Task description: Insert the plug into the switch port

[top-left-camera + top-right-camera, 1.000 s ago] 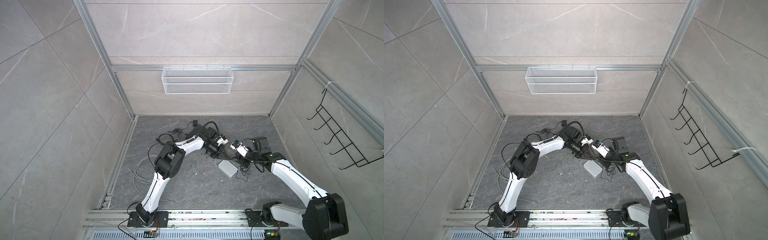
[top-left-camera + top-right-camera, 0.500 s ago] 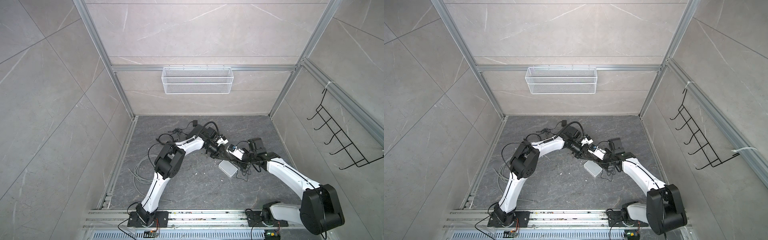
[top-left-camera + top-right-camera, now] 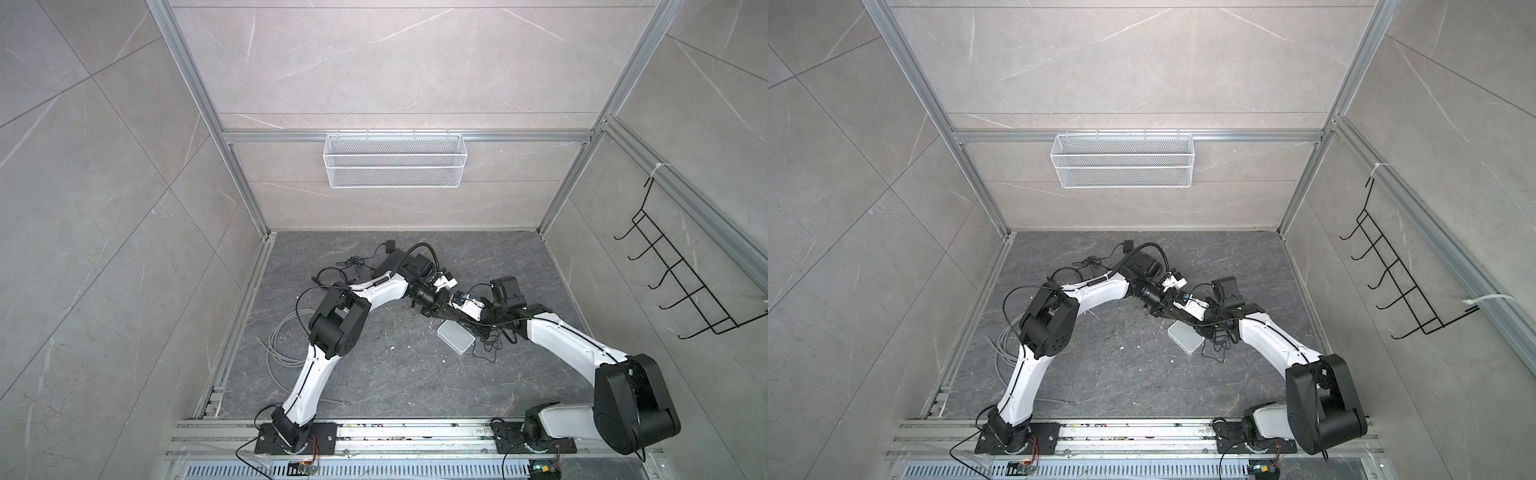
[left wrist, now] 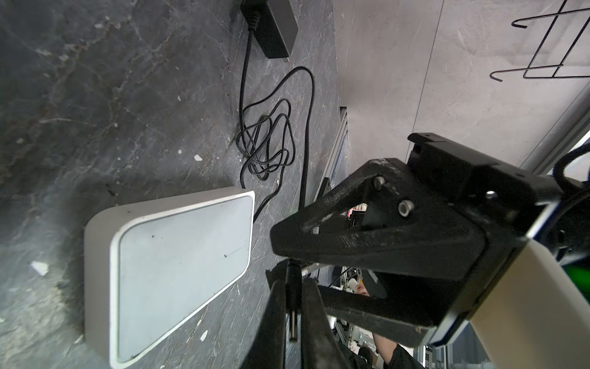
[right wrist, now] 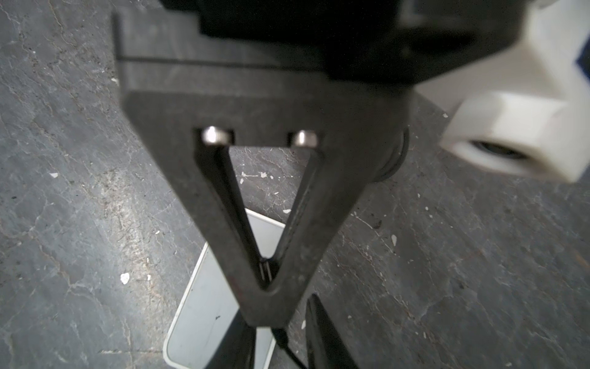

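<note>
plug: black barrel plug [image 4: 292, 303], up off the tabletop [image 3: 374, 374], clamped between the left claw's fingers. Metal tip points back into that claw, cord end comes out past the fingertips.
plug vs switch: in the air just beside one end of the white switch [image 4: 178, 265], not touching it. In both top views the two claws meet over the switch's far left corner [image 3: 456, 337] [image 3: 1185, 337].
left claw: [image 4: 292, 287] closed on the plug. The right wrist view shows its V of fingers [image 5: 265, 287] with the metal pin [image 5: 265, 271] nipped between them.
right claw: [image 4: 277, 234] nose to nose with the left one, gap narrow. Its fingers [image 5: 319, 326] sit either side of the cord just behind the plug. One finger shows clear space to the cord, the other is partly hidden.
switch: lying flat on the tabletop, broad face up, skewed to the walls.
port: can't make it out in any view.
cord: thin black cord, comes out from behind the right claw into a loose tangle [image 4: 265, 143] near the switch, then on to a black power brick [image 4: 271, 25] flat on the tabletop.
tabletop: dark grey stone look, white specks.
grey cable: loose coil [image 3: 282, 345] by the left arm, well apart from the switch.
walls: white wire basket [image 3: 395, 160] on the back wall, black hook rack [image 3: 685, 274] on the right wall.
</note>
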Robot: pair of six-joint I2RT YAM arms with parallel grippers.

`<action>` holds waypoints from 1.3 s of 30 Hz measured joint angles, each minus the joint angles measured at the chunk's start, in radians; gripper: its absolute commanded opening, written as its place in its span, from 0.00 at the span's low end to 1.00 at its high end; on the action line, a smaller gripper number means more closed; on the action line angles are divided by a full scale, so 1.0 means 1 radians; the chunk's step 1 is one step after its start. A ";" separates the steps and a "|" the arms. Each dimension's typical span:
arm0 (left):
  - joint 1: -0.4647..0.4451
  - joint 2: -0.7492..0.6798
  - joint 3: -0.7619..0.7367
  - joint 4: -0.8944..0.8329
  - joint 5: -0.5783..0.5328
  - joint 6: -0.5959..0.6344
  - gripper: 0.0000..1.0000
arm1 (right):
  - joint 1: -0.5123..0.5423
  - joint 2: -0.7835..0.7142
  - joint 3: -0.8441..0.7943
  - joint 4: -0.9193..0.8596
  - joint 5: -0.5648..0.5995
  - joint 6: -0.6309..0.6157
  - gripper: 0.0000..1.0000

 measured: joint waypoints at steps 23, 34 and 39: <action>0.094 -0.077 -0.161 0.150 -0.145 -0.144 0.43 | 0.006 0.018 0.026 -0.128 0.069 0.069 0.03; 0.049 -0.089 -0.150 0.128 -0.334 -0.118 0.44 | 0.006 0.050 0.072 -0.412 0.135 0.166 0.03; 0.009 -0.087 -0.136 0.120 -0.360 -0.107 0.44 | 0.022 0.058 0.071 -0.472 0.135 0.164 0.03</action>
